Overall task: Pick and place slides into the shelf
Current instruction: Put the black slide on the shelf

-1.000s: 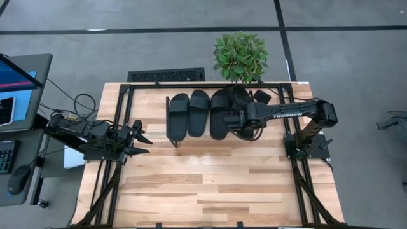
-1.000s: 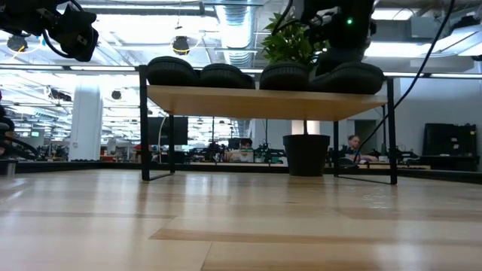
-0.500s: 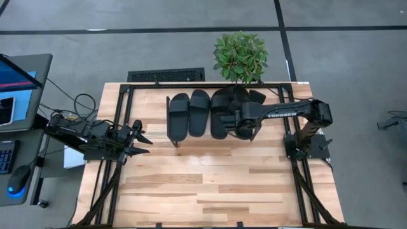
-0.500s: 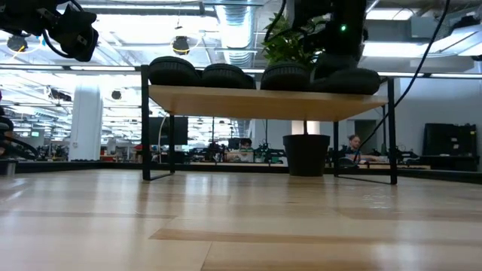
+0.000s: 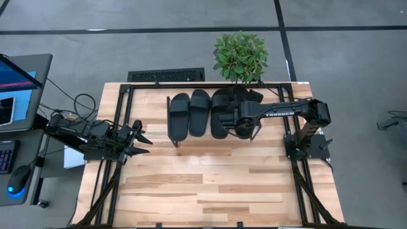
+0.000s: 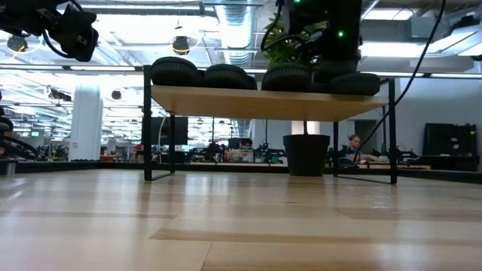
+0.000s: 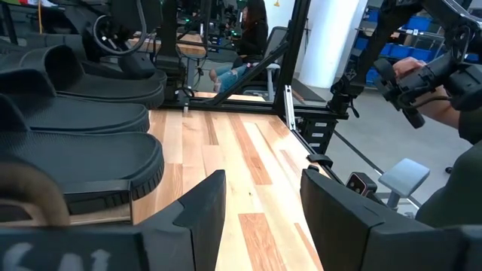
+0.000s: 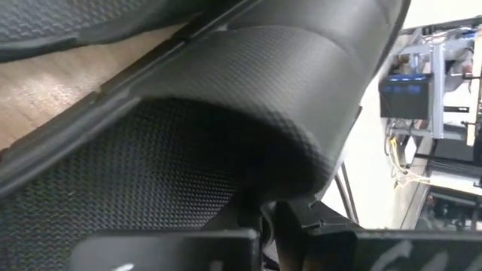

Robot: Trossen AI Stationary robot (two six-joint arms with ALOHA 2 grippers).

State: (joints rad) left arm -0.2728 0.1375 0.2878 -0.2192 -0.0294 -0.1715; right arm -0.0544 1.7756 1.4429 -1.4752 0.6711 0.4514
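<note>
Your right gripper (image 5: pixel 240 122) sat on the shelf (image 6: pixel 263 102) with its two dark fingers clamped on the wide strap of the fourth slide (image 8: pixel 248 98), the strap's matte rubber showing a fine pebbled grain right in front of the wrist camera and the sole's ribbed tread running beneath it. The shelf was a flat light-wood board on thin black metal legs, standing on the larger butcher-block tabletop (image 5: pixel 210 184).

Counting from the gripper outward, you had four black slides in all. The held one lay under the fingers. A third slide (image 5: pixel 219 114) lay just beside the gripper and touched the held one. A second slide (image 5: pixel 199 112) and a first slide (image 5: pixel 179 116) lay farther off toward your left arm. All four lay side by side, parallel, on the board. From table height their rounded dark ends lined the shelf's top edge.

Your left gripper (image 5: pixel 137 141) waited well apart from the shelf, over the tabletop's left edge, its fingers spread with bare wood showing between them.

Behind your right gripper, past the shelf's far edge, stood a leafy green potted plant (image 5: pixel 240 56) in a dark pot. A black keyboard (image 5: pixel 166 75) lay beyond the table's far edge. A monitor (image 5: pixel 16 76) stood off beyond your left arm. A seated person (image 6: pixel 354 148) showed in the room behind, well away from both grippers.
</note>
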